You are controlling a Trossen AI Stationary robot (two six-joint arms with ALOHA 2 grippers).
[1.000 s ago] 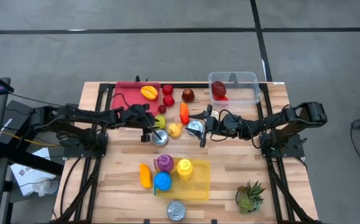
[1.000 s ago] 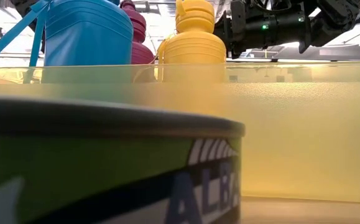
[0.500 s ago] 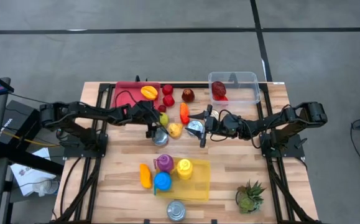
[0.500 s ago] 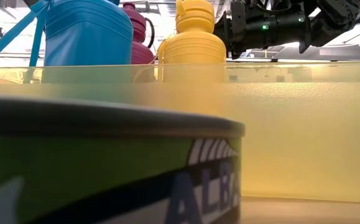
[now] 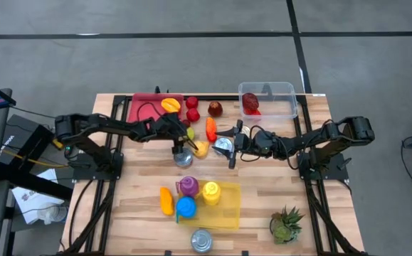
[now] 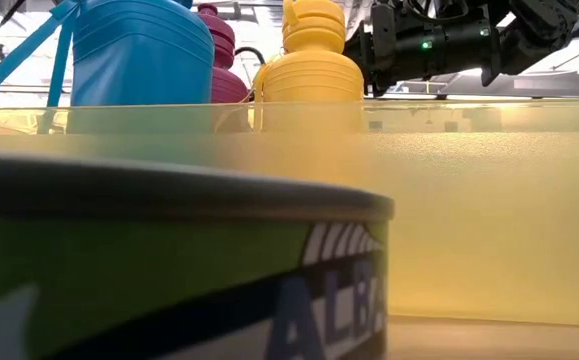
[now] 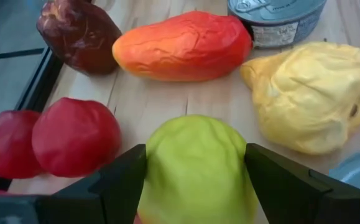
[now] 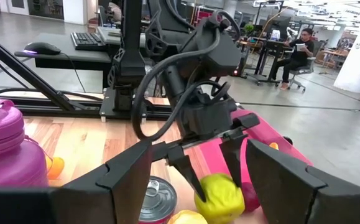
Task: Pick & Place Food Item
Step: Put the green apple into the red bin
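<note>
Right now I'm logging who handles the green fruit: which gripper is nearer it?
Left. The left gripper straddles the green fruit, fingers open either side. The right gripper hovers beside a can, farther away.

A round yellow-green fruit (image 7: 195, 165), smooth and matte, sits on the wooden table amid other toy foods, between two red fruits (image 7: 75, 137) and a lumpy yellow fruit (image 7: 310, 96), near an orange one (image 7: 183, 45).

Open lab-office: desks (image 8: 74, 53), seated person (image 8: 295, 53), concrete floor (image 5: 191, 64).
</note>
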